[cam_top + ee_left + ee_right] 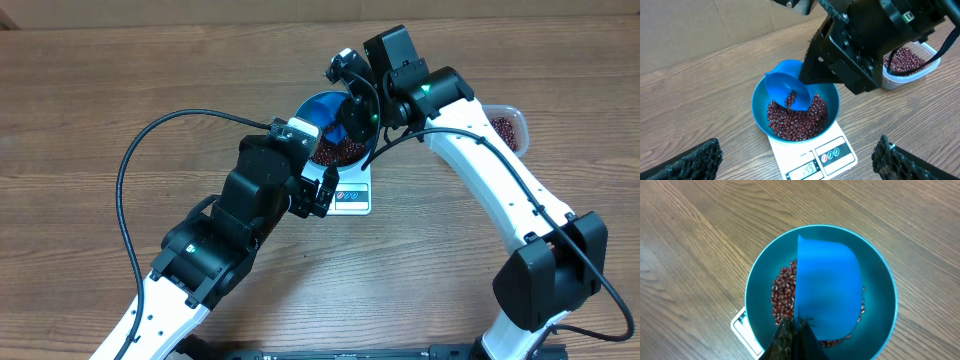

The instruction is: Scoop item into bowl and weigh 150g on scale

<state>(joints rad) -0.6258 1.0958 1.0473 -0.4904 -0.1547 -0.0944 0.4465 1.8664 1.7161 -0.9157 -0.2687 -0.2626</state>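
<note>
At the left, the left gripper (315, 197) is seen high over the wooden table (100, 80), its two black fingers (690, 162) set wide apart with nothing between them. Just ahead of those fingers lies the small flat white square scale (842, 150), its display window turned towards that gripper; the digits can be made out. On the scale the round deep blue bowl (759, 102) is set, and the small dark red-brown beans (797, 122) are heaped over its bottom. Above the bowl, the right gripper (794, 337) is clamped, fingers together, on the handle end of a small blue plastic scoop (827, 285). The scoop is tipped downwards inside the bowl's rim, directly beneath that gripper, with a few beans at its lip. Further right, beyond the right gripper, a clear rounded-rectangular plastic container (915, 75) holding more beans is placed on the table, apart from the scale.
</note>
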